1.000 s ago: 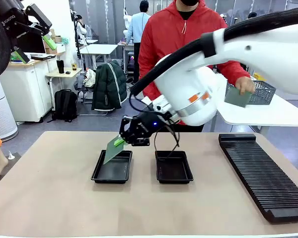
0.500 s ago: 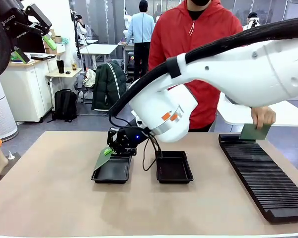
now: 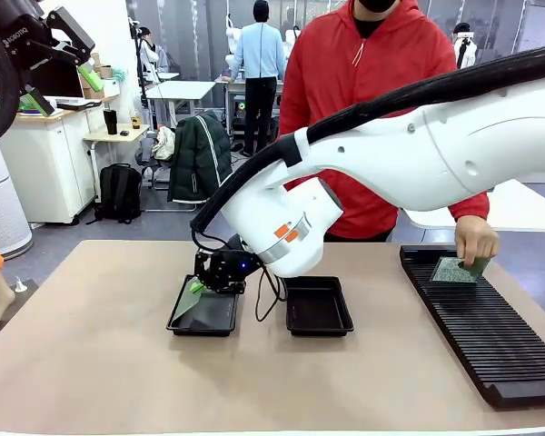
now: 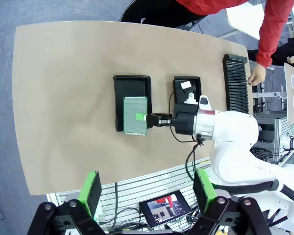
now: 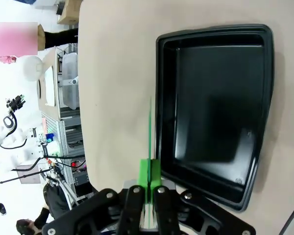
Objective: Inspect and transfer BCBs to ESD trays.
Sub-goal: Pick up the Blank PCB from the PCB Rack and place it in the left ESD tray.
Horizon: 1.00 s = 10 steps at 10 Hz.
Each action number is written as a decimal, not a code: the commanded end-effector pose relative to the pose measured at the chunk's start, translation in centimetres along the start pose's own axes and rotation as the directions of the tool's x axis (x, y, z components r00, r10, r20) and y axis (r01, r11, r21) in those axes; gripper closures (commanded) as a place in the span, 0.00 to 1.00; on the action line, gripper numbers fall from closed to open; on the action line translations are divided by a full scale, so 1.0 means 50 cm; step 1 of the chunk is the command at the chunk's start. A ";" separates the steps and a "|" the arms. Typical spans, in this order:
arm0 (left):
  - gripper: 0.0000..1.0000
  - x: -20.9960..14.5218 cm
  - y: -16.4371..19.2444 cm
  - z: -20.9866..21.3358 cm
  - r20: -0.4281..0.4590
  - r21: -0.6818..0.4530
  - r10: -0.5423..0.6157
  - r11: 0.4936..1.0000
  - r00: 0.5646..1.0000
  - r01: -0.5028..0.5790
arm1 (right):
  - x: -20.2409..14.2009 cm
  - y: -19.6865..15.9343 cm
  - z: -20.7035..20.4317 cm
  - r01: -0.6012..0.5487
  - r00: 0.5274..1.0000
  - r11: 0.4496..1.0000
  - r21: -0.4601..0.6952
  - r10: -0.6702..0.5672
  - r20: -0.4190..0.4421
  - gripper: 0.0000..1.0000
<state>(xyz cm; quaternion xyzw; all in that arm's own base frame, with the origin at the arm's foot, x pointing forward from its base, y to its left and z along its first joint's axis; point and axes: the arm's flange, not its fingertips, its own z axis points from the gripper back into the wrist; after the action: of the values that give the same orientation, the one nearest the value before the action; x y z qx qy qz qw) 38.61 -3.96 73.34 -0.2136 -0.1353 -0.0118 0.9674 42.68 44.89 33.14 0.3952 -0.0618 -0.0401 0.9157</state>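
My right gripper (image 3: pixel 209 280) is shut on the edge of a green BCB (image 3: pixel 189 298), which tilts down into the left ESD tray (image 3: pixel 220 323). In the right wrist view the BCB (image 5: pixel 150 128) shows edge-on between the green pads, just beside the left ESD tray's (image 5: pixel 215 103) rim. From above, the BCB (image 4: pixel 135 115) overlaps the near half of that tray (image 4: pixel 132 85). The second ESD tray (image 3: pixel 318 309) beside it holds nothing. My left gripper (image 4: pixel 148 192) hangs open high over the table, also at the upper left (image 3: pixel 64 88). The person's hand (image 3: pixel 477 242) holds another BCB (image 3: pixel 454 270).
A long ribbed black rack (image 3: pixel 490 331) lies along the table's right side, and the person in a red jacket (image 3: pixel 372 109) leans over its far end. My right arm's white body (image 3: pixel 418 145) spans the middle of the table. Bare tabletop (image 3: pixel 91 354) lies left and front.
My right gripper has moved down and to the left, lowering the BCB into the left tray. The person's hand has brought another BCB down to the rack's far end.
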 end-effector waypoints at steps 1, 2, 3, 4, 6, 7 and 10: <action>0.00 -0.001 0.005 -0.002 0.003 -0.006 0.001 1.000 1.000 -0.001 | 0.020 -0.013 -0.030 -0.017 1.000 1.000 0.024 0.017 0.008 0.98; 0.00 -0.001 0.005 -0.002 0.003 -0.006 0.001 1.000 1.000 -0.001 | 0.030 -0.016 -0.040 -0.018 1.000 1.000 0.014 0.018 0.003 0.98; 0.00 -0.001 0.005 -0.002 0.003 -0.006 0.001 1.000 1.000 -0.001 | 0.040 -0.024 -0.049 -0.003 1.000 1.000 -0.007 0.003 0.003 0.98; 0.00 -0.001 0.005 -0.002 0.003 -0.006 0.001 1.000 1.000 -0.001 | 0.048 -0.032 -0.054 0.001 1.000 1.000 -0.012 -0.001 0.006 0.98; 0.00 -0.001 0.005 -0.002 0.003 -0.006 0.001 1.000 1.000 -0.001 | 0.063 -0.041 -0.059 0.007 1.000 1.000 -0.023 -0.007 0.008 0.98; 0.00 -0.001 0.005 -0.002 0.003 -0.006 0.001 1.000 1.000 -0.001 | 0.071 -0.044 -0.067 0.012 1.000 0.999 -0.035 -0.012 0.000 0.98; 0.00 -0.001 0.005 -0.002 0.003 -0.006 0.001 1.000 1.000 -0.001 | 0.083 -0.056 -0.085 0.024 0.999 0.999 -0.047 -0.025 -0.022 0.98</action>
<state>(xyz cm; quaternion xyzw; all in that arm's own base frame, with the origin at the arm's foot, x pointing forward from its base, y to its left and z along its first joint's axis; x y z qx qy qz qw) 38.61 -3.95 73.34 -0.2136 -0.1353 -0.0117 0.9674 46.59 44.45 28.18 0.3800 -0.0553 -0.0452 0.9222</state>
